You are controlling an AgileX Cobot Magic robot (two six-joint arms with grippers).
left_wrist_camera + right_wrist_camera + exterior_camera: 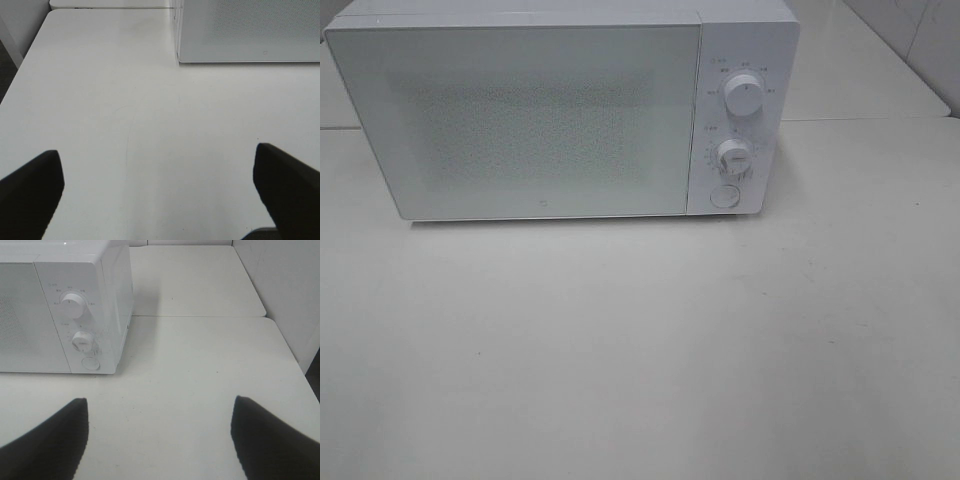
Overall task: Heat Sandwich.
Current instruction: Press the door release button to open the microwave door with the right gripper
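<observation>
A white microwave (530, 115) stands at the back of the white table with its door shut; it also shows in the left wrist view (250, 30) and the right wrist view (60, 305). Its two knobs (744, 95) and a round button (724, 195) sit on the right panel. The sandwich and its pink plate are not in any view. My left gripper (160, 195) is open and empty above bare table, left of the microwave's front. My right gripper (160, 440) is open and empty, in front of the microwave's right end. Neither gripper shows in the exterior high view.
The white table (640, 350) spreads in front of the microwave. A second table (195, 280) abuts at the back right, with a wall (290, 290) on the right. The table's left edge (20, 70) shows in the left wrist view.
</observation>
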